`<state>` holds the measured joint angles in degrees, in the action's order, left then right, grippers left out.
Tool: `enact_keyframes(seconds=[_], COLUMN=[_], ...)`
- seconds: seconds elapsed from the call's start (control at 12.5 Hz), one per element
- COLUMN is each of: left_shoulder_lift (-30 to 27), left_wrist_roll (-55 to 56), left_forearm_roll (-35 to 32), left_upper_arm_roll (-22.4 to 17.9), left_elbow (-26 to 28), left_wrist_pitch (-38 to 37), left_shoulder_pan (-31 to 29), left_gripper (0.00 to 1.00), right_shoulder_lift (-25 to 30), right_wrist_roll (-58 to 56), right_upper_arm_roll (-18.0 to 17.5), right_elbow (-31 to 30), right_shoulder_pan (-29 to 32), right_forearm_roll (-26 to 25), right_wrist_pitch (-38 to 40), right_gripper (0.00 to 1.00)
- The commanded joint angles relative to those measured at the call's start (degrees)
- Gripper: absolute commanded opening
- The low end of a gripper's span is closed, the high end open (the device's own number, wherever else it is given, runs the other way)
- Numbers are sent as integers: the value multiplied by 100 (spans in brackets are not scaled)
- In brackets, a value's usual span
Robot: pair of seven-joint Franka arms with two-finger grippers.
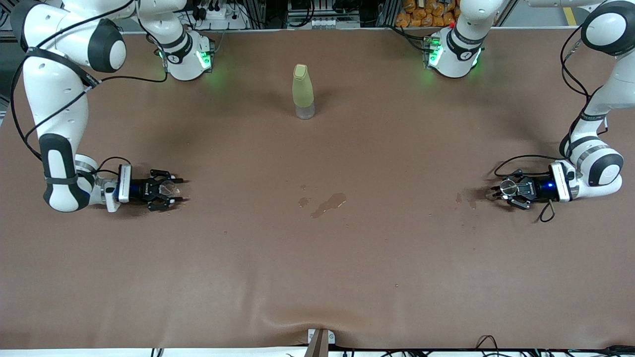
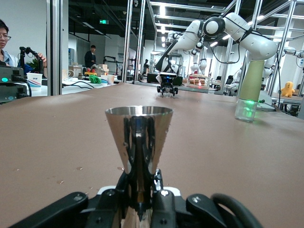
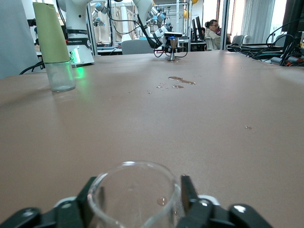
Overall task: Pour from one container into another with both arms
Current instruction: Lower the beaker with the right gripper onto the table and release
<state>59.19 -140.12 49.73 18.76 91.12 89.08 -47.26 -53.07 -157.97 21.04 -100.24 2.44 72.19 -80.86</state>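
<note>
Left gripper [image 1: 498,192] clamped on metal cone cup [image 2: 138,137], right gripper [image 1: 179,191] around glass beaker [image 3: 134,195] (grip unclear), both low over the table [image 1: 317,258].

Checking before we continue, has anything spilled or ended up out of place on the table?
Yes. Wet patches darken the brown table cover mid-table, with smaller ones beside the left hand. They look like spilled liquid.

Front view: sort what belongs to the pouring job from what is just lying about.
Job:
- left gripper, shut on metal cup
- right gripper, around clear glass

Lying about:
- green-capped bottle, standing nearer the bases
- spilled puddle on table
</note>
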Motion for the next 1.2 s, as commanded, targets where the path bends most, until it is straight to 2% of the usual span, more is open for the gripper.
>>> enact_keyframes(seconds=[0.0, 0.16, 0.4, 0.56, 0.64, 0.8, 1.12], left_shoulder_lift=[-12, -12, -21, -30, -30, -39, -47], left_wrist_roll=[-86, -77, 2, 55, 81, 99, 160], left_forearm_roll=[-16, -7, -7, 2, 2, 2, -7], left_upper_arm_roll=[-74, -109, -110, -110, -110, -110, -110], left_elbow=[-33, -24, -24, -24, -24, -24, -33], left_wrist_pitch=[-40, -40, -49, -75, -84, -93, -93], left_shoulder_pan=[-11, -20, -73, -108, -134, -178, -240], left_gripper=[10, 14, 22, 35, 39, 41, 46], right_shoulder_lift=[-36, -1, 87, 165, 262, 551, 1315], right_wrist_roll=[-560, -420, 141, 1043, 1632, 2801, 4751], right_upper_arm_roll=[-38, 92, 365, 619, 743, 1076, 1744], right_elbow=[40, 48, 214, 530, 636, 725, 725], right_shoulder_pan=[143, 143, 91, 20, -23, -155, -611], right_forearm_roll=[33, -2, -300, -817, -1151, -1697, -2470], right_wrist_pitch=[27, -34, -211, -202, -202, -184, -202], right_gripper=[92, 99, 100, 100, 100, 100, 100])
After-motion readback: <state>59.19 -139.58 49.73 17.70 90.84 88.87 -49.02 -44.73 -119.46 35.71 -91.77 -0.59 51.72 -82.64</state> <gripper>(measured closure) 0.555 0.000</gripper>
